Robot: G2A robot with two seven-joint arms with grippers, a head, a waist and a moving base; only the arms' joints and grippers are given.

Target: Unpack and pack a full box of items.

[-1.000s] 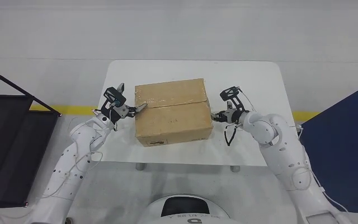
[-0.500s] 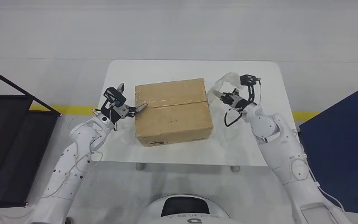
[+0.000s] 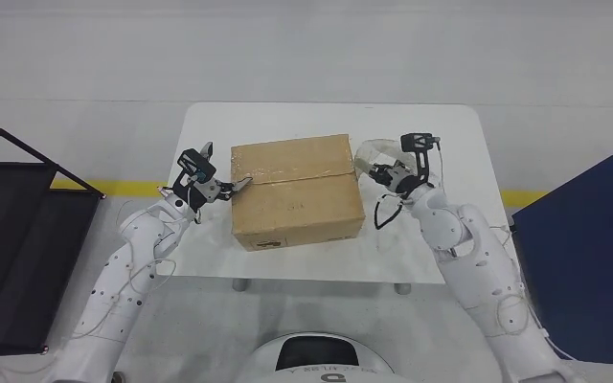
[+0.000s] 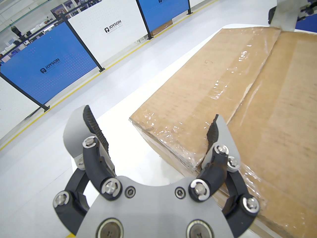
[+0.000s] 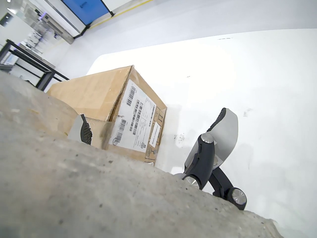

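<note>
Box point(image 3: 297, 191) centred on counter point(image 3: 431, 124), flaps closed, clear film wrinkled along the top seam, label on the end toward the right arm. Left claw point(image 4: 151, 116) spread wide at the opposite end, one finger over the top near a corner, the other out over bare counter. Right claw point(image 5: 153, 121) likewise wide, just beside the labelled end; translucent tape strip point(image 4: 284, 6) arching up from that end toward it.
</note>
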